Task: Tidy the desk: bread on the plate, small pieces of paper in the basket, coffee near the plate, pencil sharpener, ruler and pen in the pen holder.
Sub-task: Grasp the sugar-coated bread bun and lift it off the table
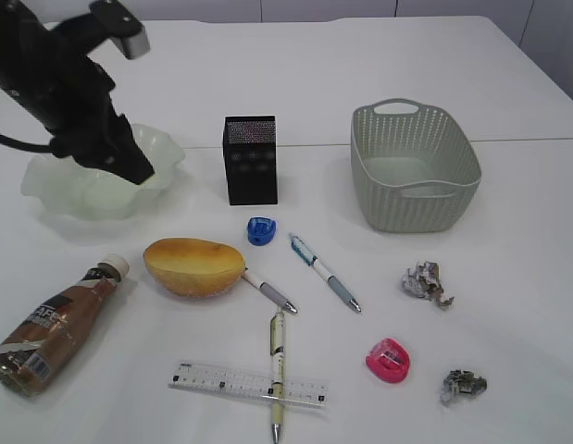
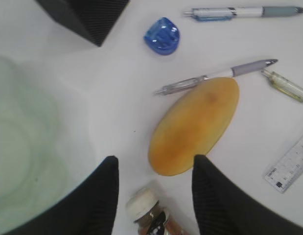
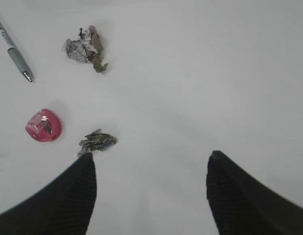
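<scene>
While the left hand [image 2: 153,196] hangs half-open and empty at the left wrist view's lower edge, the bread [image 2: 194,126] is seen just above, long axis slanting toward upper right.

Legible markings: almost none

Coffee bottle [image 1: 47,332] carries a dark label with pale lettering, too blurred to read in the exterior view; only its cap end shows in the left wrist view. Ruler [image 1: 247,386] shows fine graduation ticks along its edge and a small dark printed mark at one end [image 2: 278,183], characters not resolvable. Pens, sharpeners, basket: no readable print
</scene>
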Action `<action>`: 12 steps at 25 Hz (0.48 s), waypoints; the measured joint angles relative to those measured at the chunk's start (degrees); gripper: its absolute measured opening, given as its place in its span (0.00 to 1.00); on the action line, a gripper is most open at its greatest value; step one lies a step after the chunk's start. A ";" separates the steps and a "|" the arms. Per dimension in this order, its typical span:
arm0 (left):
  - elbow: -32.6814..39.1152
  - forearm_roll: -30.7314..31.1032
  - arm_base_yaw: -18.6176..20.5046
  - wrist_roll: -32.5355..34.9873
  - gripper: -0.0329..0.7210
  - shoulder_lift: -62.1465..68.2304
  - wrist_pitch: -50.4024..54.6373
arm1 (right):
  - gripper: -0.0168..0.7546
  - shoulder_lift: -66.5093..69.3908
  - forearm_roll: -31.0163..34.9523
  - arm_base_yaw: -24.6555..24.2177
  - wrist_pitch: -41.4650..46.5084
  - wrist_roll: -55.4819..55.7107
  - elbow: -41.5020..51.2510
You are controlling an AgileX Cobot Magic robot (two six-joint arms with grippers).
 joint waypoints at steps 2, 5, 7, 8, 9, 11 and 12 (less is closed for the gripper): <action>-0.08 -0.04 -1.84 3.28 0.52 1.83 0.00 | 0.69 1.35 0.40 0.00 1.04 -0.76 -0.93; -0.08 -0.04 -3.74 6.30 0.52 4.39 -0.23 | 0.69 3.83 0.64 0.00 1.98 -1.74 -3.44; -0.08 -0.04 -4.44 8.81 0.52 5.71 -0.96 | 0.69 5.33 0.87 0.00 2.24 -1.95 -5.20; -0.08 -0.04 -4.67 10.57 0.53 6.05 -1.34 | 0.69 5.91 0.86 0.00 2.47 -1.95 -5.99; -0.08 0.06 -4.77 12.52 0.53 6.17 -1.64 | 0.69 6.23 0.96 0.00 2.47 -2.10 -6.54; -0.08 0.17 -4.77 16.55 0.55 6.37 -2.13 | 0.69 6.97 0.96 0.00 2.57 -2.34 -7.09; -0.08 0.30 -4.77 18.85 0.57 6.37 -2.25 | 0.69 7.39 0.96 0.00 2.58 -2.46 -7.29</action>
